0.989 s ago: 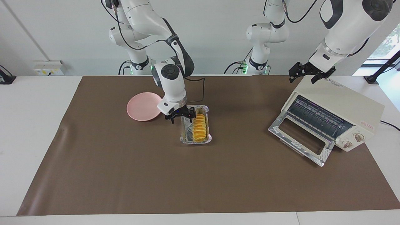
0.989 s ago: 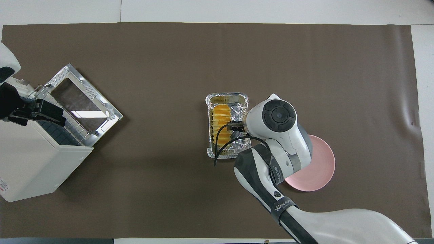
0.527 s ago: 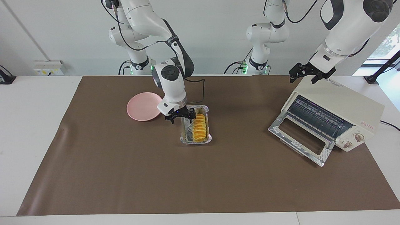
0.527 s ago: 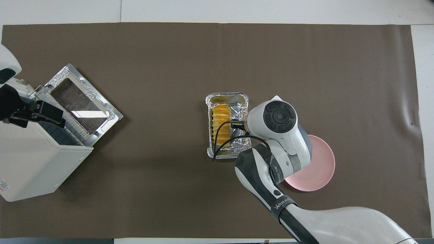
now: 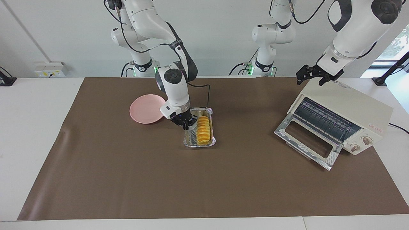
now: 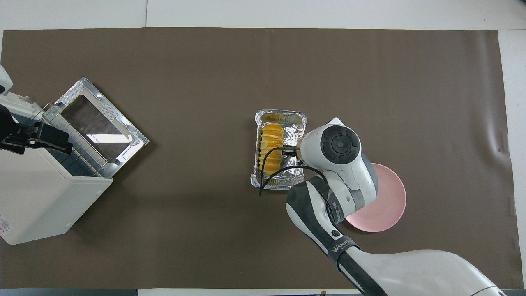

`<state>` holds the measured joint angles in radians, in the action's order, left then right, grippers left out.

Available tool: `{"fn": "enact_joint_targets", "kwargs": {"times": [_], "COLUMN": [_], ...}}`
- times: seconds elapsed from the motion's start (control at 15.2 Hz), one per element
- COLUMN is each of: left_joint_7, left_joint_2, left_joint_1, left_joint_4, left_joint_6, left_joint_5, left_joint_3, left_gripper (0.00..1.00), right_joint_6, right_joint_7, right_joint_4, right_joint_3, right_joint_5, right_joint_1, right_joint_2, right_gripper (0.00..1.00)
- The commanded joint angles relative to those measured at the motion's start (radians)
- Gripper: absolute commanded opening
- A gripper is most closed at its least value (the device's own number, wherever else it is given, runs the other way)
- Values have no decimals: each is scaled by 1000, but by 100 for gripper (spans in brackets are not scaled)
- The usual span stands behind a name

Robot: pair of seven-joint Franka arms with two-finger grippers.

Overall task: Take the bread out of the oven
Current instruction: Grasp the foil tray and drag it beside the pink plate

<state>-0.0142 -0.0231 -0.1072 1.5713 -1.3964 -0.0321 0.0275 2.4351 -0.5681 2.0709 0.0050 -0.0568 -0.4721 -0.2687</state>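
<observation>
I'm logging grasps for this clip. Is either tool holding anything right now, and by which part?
The right tool grips the foil tray by its side wall nearest the pink plate. The left tool, over the oven, holds nothing.

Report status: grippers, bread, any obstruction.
Right gripper shut on foil tray rim. Left gripper waits over oven. Bread in tray, outside oven. No obstruction.

Overhead: right end effector [image 6: 288, 150] mostly hidden under its own wrist over the foil tray [image 6: 279, 181], can't tell if it's touching the bread [image 6: 269, 149]; oven [image 6: 45, 193] cut off at frame edge, left end effector [image 6: 35, 137] only partly visible above it.
</observation>
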Motion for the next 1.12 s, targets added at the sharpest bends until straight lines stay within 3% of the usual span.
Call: {"fn": "enact_joint_targets", "kwargs": {"times": [0.0,0.2,0.33,0.59,1.05], "left_joint_7": [0,0,0,-1,0], "left_joint_2": [-29,-29,-29,-29,-29], "left_joint_1": [12,11,12,11,11], "left_joint_4": [19,19,19,19,19], "left_joint_6": [-9,-9,-9,-9,-9], "left_joint_5": [17,17,17,17,17], "left_joint_3": [-8,-9,-8,-9,-8], "left_gripper": [100,100,100,100,100], "right_joint_6": [-77,-178,-238,-260,-238], "right_joint_7": [114,295,434,602,706], "right_joint_4": [-30,-70,-101,-100,-81], "right_joint_3": [0,3,1,0,0], "right_joint_5": [-5,-15,-116,-187,-189], "right_joint_1": [79,211,303,450,543], "right_joint_2": [41,74,74,72,46], "right_gripper": [0,0,0,0,0]}}
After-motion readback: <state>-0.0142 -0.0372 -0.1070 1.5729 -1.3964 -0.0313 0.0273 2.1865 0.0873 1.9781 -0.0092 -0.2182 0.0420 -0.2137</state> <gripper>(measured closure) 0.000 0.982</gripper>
